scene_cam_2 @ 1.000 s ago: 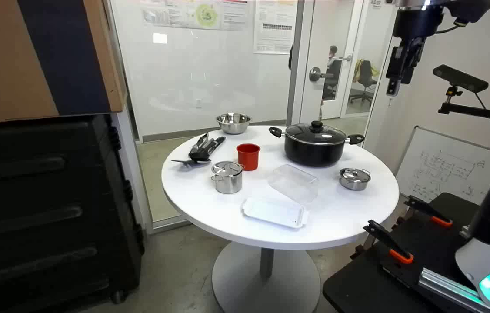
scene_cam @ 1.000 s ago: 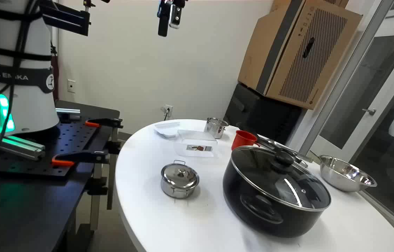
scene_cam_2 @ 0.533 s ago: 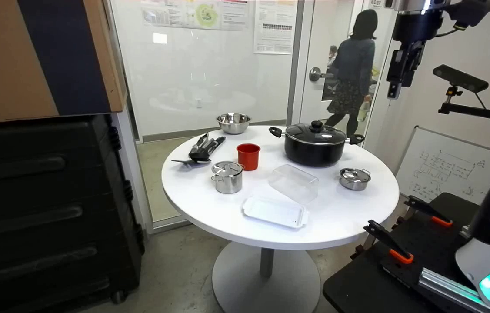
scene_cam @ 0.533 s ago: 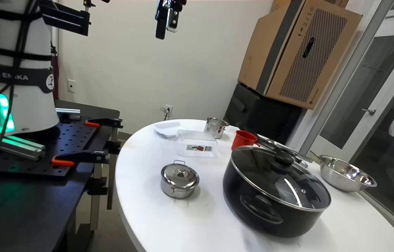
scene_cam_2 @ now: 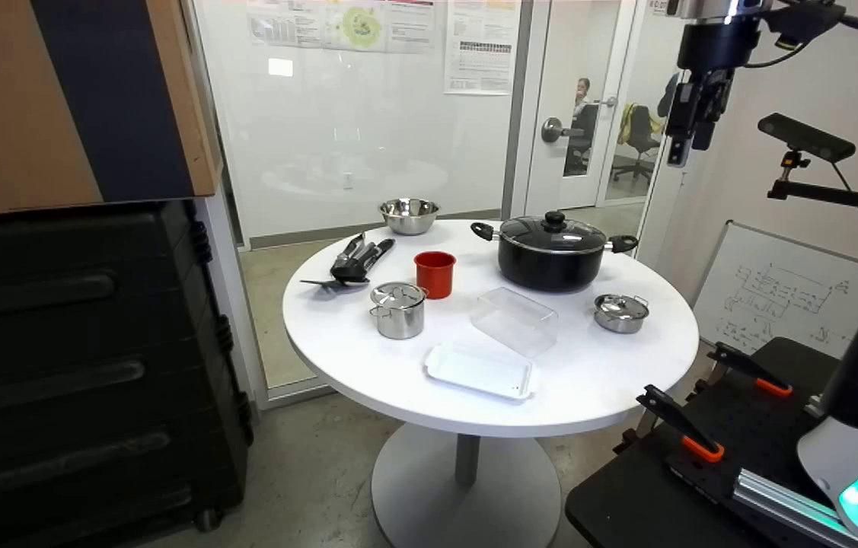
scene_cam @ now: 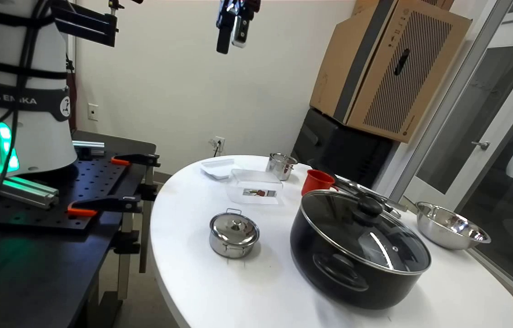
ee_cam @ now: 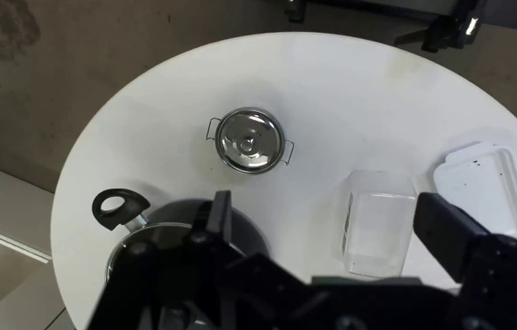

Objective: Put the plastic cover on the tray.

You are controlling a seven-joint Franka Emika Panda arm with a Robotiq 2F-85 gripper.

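The plastic cover (scene_cam: 256, 181) is a clear box-shaped cover with a small printed label on one side. It lies on the white table between the black pot and the tray, and shows also in an exterior view (scene_cam_2: 515, 320) and the wrist view (ee_cam: 380, 229). The tray (scene_cam_2: 480, 371) is white, shallow and rectangular; it lies beside the cover, apart from it, near the table edge (scene_cam: 219, 169) (ee_cam: 480, 188). My gripper (scene_cam: 231, 45) is open and empty, high above the table (scene_cam_2: 689, 152). In the wrist view its fingers (ee_cam: 322, 201) stand wide apart; one overlaps the tray's corner in view.
A black pot with glass lid (scene_cam_2: 550, 255) and a small lidded steel pot (scene_cam_2: 621, 313) flank the cover. A red cup (scene_cam_2: 435, 275), a taller steel pot (scene_cam_2: 400, 313), black utensils (scene_cam_2: 356, 262) and a steel bowl (scene_cam_2: 409, 217) stand farther along the table.
My gripper dipped slightly, then moved sideways, rightward in an exterior view and leftward in the opposite one, staying high. A person passed behind the glass door. The cover and tray have not moved.
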